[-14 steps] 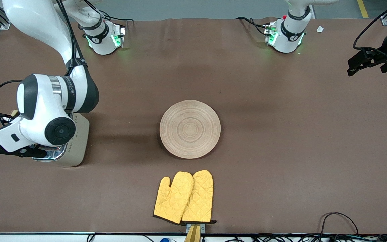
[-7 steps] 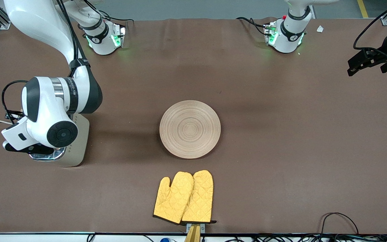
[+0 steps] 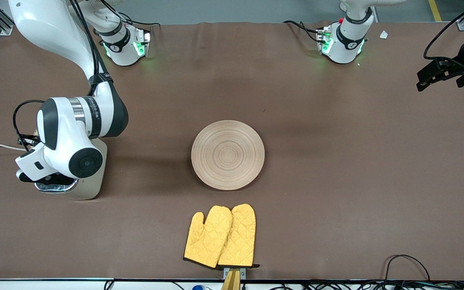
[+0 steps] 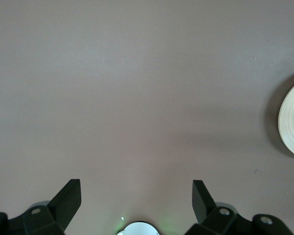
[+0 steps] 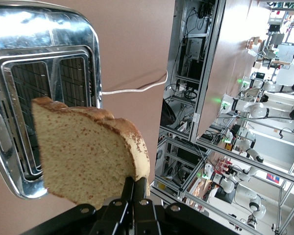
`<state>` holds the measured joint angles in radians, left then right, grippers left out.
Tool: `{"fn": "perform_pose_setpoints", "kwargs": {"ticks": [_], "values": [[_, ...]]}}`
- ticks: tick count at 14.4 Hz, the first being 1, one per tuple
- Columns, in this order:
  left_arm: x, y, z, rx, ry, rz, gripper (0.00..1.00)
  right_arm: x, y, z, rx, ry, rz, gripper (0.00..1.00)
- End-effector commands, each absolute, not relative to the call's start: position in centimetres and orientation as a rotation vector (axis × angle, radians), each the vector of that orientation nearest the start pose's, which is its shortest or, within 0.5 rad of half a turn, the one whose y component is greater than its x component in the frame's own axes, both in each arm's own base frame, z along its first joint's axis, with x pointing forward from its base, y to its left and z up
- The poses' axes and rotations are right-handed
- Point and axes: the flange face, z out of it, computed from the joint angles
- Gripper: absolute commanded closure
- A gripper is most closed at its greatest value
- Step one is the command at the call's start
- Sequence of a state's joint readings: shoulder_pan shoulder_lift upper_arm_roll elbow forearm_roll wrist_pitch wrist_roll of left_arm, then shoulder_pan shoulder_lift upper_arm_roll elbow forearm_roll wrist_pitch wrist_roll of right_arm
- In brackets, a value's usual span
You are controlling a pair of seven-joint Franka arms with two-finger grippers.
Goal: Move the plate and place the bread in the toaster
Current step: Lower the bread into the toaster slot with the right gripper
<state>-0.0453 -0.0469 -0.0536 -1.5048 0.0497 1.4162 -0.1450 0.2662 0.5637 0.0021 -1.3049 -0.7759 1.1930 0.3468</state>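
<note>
- The toaster (image 3: 89, 177) stands at the right arm's end of the table, well apart from the plate (image 3: 228, 154); its long axis runs from nearer the front camera to farther from it, and its slots face up.
- The right gripper (image 5: 135, 188) hangs over the toaster, fingers clamped on one edge of the bread (image 5: 85, 154).
- The bread is held on edge above the chrome top (image 5: 44, 29), its flat face roughly parallel to the slots (image 5: 46, 93) but not yet in either slot.
- The plate lies flat mid-table, toward the left arm's end from the toaster, bare.
- A pair of mitts (image 3: 220, 236) lies nearer the front camera than the plate, cuffs toward the table edge.
- The left gripper (image 4: 136, 205) waits over bare table at the left arm's end, well apart from the toaster, fingers spread wide and holding nothing.
</note>
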Motion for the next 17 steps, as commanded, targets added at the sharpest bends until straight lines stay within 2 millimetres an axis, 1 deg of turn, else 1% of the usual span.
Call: {"fn": "perform_pose_setpoints", "kwargs": {"ticks": [1, 4, 6, 13, 16, 17], "values": [[51.8, -4.5, 67.2, -3.087, -0.077, 0.043, 0.00, 63.7, 8.4, 41.5, 2.153, -0.120, -0.426, 1.00], [51.8, -4.5, 67.2, -3.090, -0.076, 0.043, 0.00, 63.8, 8.4, 41.0, 2.151, -0.116, -0.400, 1.00], [51.8, -4.4, 67.2, -3.091, -0.081, 0.044, 0.00, 64.1, 8.0, 40.8, 2.160, -0.113, -0.385, 1.00], [51.9, -4.1, 67.2, -3.092, -0.090, 0.044, 0.00, 65.4, 7.8, 40.8, 2.155, -0.080, -0.297, 1.00], [51.9, -4.1, 67.2, -3.092, -0.090, 0.044, 0.00, 65.9, 7.1, 40.8, 2.158, -0.075, -0.266, 1.00], [51.9, -4.0, 67.2, -3.093, -0.092, 0.044, 0.00, 66.2, 6.5, 40.8, 2.168, -0.081, -0.257, 1.00]]}}
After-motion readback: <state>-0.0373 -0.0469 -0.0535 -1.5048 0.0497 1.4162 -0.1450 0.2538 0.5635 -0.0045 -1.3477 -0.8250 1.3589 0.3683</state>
